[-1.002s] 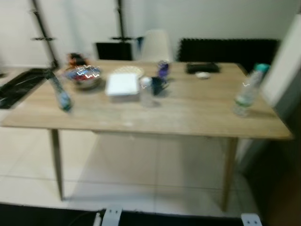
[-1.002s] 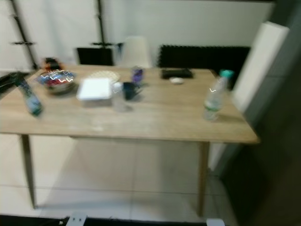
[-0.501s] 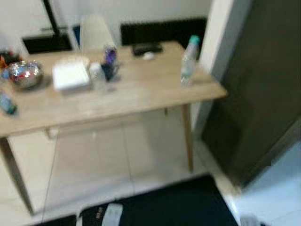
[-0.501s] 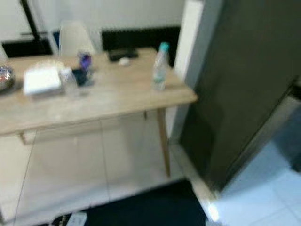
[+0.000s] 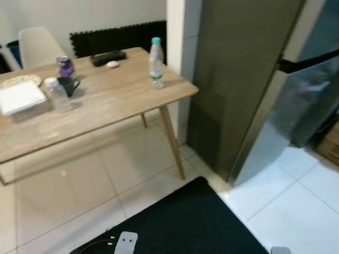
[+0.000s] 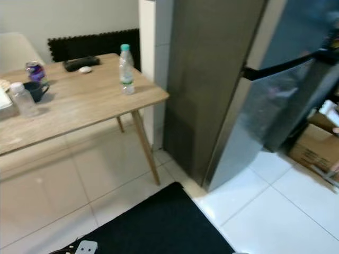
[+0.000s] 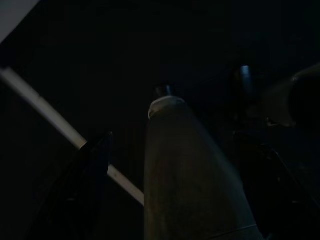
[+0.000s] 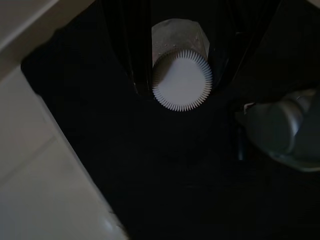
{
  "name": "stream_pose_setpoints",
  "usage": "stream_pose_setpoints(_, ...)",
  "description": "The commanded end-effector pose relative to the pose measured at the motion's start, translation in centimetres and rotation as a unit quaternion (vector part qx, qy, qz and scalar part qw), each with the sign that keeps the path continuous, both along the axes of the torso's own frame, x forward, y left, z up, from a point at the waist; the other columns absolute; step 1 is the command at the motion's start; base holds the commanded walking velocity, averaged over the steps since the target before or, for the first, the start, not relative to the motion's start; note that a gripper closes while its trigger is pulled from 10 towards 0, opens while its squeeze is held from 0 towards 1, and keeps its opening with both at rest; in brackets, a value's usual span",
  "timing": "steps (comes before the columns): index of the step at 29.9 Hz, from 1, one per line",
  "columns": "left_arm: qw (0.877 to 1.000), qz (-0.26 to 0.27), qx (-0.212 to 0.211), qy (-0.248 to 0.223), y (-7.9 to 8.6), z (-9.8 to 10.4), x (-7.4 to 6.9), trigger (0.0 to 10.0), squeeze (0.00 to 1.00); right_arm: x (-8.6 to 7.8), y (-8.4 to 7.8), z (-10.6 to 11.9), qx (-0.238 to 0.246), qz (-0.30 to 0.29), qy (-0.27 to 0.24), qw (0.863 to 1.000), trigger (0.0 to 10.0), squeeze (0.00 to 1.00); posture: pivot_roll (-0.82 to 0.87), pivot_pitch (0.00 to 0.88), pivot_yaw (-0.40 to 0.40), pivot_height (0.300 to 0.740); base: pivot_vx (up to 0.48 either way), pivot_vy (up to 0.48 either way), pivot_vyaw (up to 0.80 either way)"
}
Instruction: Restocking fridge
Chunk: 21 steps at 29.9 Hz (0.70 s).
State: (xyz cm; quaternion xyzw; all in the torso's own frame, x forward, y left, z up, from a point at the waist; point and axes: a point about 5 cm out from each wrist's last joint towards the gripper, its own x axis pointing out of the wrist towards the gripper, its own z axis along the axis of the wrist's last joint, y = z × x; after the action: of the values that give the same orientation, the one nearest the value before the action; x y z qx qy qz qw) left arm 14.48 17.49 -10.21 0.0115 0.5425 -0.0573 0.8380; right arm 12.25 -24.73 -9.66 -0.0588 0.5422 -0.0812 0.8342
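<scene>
The two head eyes looked forward and down from standing height, sharing the wooden table (image 5: 106, 100), the water bottle (image 5: 155, 62) and the grey fridge (image 5: 238, 79); the right eye sat slightly farther right. Each wrist camera looked along its fingers, close over what seemed a dark mat (image 8: 175, 190), the left view nearly black.

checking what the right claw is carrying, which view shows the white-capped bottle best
The right wrist view: the bottle sits cap-first toward the camera, ridged white cap sharp, held between the right claw and its black fingers. The two eye views look at the table and fridge instead, and the left wrist view is very dark.
</scene>
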Motion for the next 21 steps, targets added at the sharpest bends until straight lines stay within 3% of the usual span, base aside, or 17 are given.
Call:
stream_pose_setpoints(1,1.000,-0.009,0.003,-0.004,-0.32,0.06,0.24,10.0,0.00,-0.14,-0.28,0.03,-0.005,-0.002,0.003,1.000,10.0,0.00,-0.06,0.000,-0.032,0.740,0.000,0.000,-0.80)
stream_pose_setpoints(21,0.999,-0.048,0.016,-0.019,-0.45,0.19,0.53,10.0,0.00,-0.22,-0.46,0.05,-0.008,-0.001,0.005,1.000,10.0,0.00,-0.06,0.000,-0.027,0.740,0.000,0.000,-0.80)
